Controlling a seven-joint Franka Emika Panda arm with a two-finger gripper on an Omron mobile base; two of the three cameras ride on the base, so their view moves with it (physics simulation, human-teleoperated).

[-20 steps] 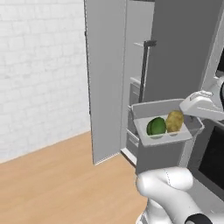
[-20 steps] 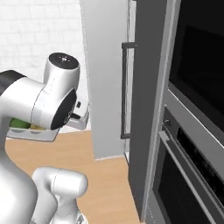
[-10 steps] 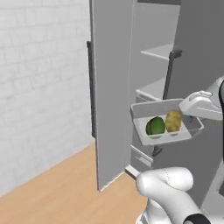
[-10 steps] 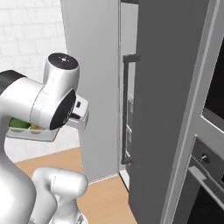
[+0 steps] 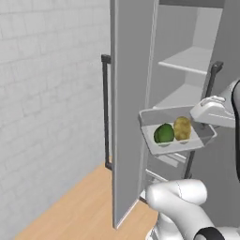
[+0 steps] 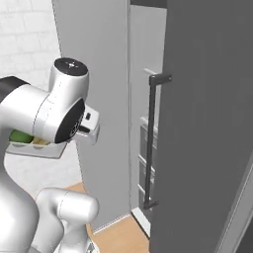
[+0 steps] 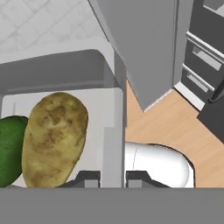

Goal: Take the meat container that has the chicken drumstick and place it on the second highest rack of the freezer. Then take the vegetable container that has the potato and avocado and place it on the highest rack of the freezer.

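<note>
Presently: gripper clamped on vegetable container wall; potato, avocado inside, touching; freezer door open.

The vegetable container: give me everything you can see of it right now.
The vegetable container is a shallow, pale grey rectangular tray with raised walls and rounded corners, plastic by its look. It is held level in the air in front of the open freezer, below its shelves. The gripper is shut on one side wall. Inside, the potato and the avocado lie side by side, touching.
</note>
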